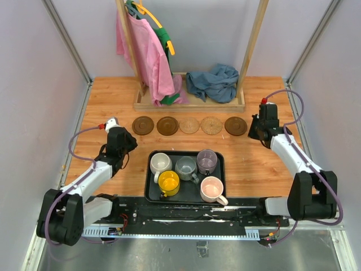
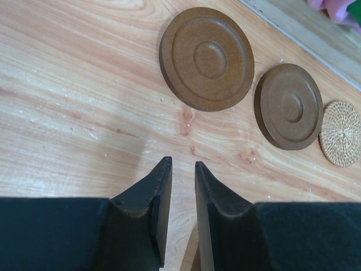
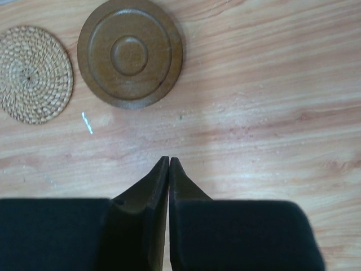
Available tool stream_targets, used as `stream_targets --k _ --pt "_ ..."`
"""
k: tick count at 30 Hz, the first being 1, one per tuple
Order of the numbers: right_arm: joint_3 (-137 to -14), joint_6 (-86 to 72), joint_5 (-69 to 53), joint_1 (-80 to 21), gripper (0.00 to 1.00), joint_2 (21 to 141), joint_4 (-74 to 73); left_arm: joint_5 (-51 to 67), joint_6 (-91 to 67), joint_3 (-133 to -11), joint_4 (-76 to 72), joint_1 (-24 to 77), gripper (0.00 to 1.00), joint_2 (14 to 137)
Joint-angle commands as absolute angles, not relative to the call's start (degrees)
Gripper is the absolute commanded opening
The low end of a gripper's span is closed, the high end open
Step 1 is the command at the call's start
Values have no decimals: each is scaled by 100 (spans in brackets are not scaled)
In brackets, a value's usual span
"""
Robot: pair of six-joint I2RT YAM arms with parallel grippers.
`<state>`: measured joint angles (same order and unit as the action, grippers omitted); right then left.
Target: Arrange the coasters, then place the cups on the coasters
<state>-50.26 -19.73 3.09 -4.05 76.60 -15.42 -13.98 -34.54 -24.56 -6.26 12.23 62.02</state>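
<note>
- At the near middle of the bench [image 1: 101, 101] sits a black tray [image 1: 189, 193]. In its near row are the yellow cup [image 1: 168, 182] and the pale pink cup [image 1: 211, 188]. Behind them stand the white cup [image 1: 160, 163], the grey cup [image 1: 185, 167] and the purple cup [image 1: 207, 161].
- The left gripper [image 2: 182, 165] hovers left of the tray over bare wood. Its jaws are slightly parted with nothing between them, and it is on the near side of the leftmost dark coaster [image 2: 206, 58].
- The right gripper [image 3: 169, 160] is right of the tray and pinched closed on nothing. It is just near of the rightmost dark coaster [image 3: 130, 52].
- Beyond the tray, five coasters [image 1: 189, 125] lie flat in a straight row (dark, dark, woven, woven, dark), each apart from the next.
- Farthest back, a wooden rack [image 1: 189, 106] carries a hanging pink garment [image 1: 148, 56], and a crumpled blue cloth [image 1: 213, 83] lies on its base.
</note>
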Motion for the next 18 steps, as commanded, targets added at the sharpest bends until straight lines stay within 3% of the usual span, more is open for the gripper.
stream_targets --k 1,4,12,18 --pt "-4825 -2043 534 -708 5 7141 -1934 -1222 -3472 -2348 -515 1195 27 5990" --pt "-4740 -2067 638 -1060 12 6857 -2216 -1016 -3511 -2207 -467 1195 26 5786" --pt "-4771 -2311 970 -2727 56 6350 -3375 -818 -3461 -1955 -50 1219 28 5127" --pt "-4772 -2552 941 -3291 68 5930 -3708 -739 -3557 -1957 31 1261 34 5010"
